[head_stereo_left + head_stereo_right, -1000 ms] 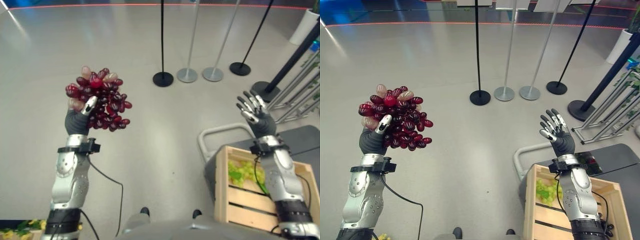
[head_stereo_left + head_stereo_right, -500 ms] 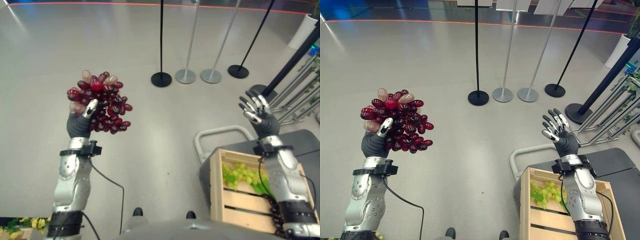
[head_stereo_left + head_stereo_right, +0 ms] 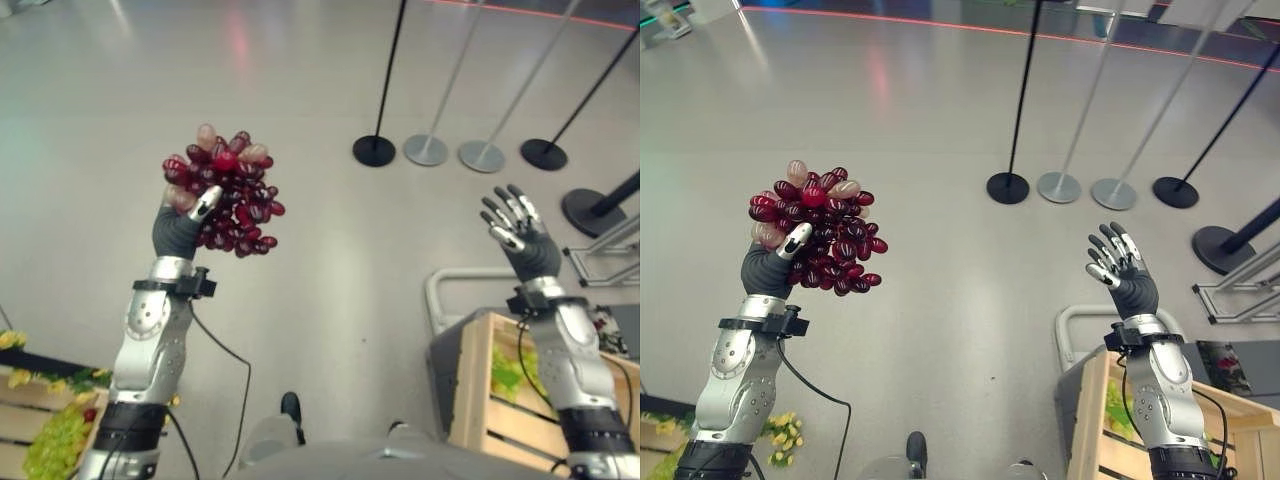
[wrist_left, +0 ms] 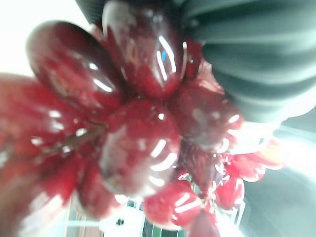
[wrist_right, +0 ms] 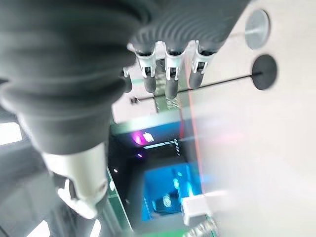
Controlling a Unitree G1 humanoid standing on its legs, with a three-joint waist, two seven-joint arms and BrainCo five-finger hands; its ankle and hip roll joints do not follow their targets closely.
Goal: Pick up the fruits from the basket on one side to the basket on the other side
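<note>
The left hand (image 3: 178,228) still grips the red grapes (image 3: 225,203) aloft, right hand (image 3: 522,238) still spread; only the camera has swung left.

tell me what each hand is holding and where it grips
Left hand grips the red grape bunch from below at its lower left side; right hand is open, holding nothing.

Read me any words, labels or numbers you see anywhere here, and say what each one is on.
None can be read.
The bunch of red grapes in the left hand bears no print.
The wooden crate under the open right hand shows none either.
</note>
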